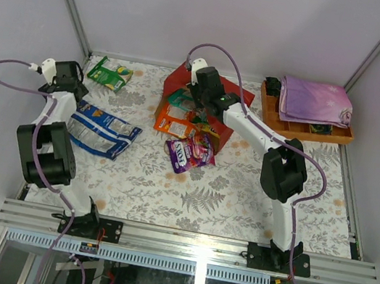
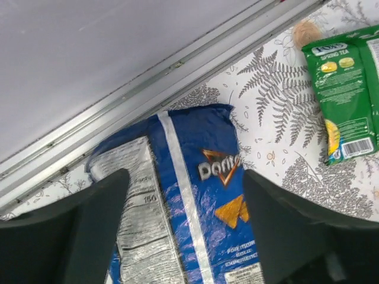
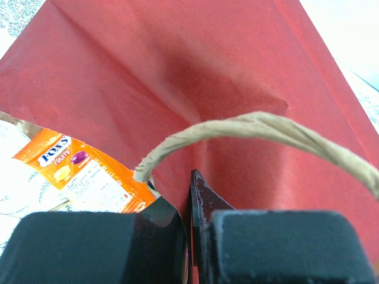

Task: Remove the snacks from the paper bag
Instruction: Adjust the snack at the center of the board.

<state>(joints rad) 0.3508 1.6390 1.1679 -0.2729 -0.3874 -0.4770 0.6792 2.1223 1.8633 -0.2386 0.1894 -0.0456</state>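
My right hand [image 3: 192, 248], clamped on the paper bag [image 3: 177, 77] rim, should lift slowly so the snacks [image 3: 77, 168] slide out; my left hand [image 2: 183, 195] hovers open.

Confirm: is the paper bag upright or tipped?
Tipped. The red paper bag lies flat on the table, packets spilling from its mouth, right gripper pinching its wall.

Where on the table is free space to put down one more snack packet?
The strip of table between the purple packet and the near rail is bare. A smaller gap lies between the green packet and the paper bag. Around the bag's mouth the packets overlap: crowded.
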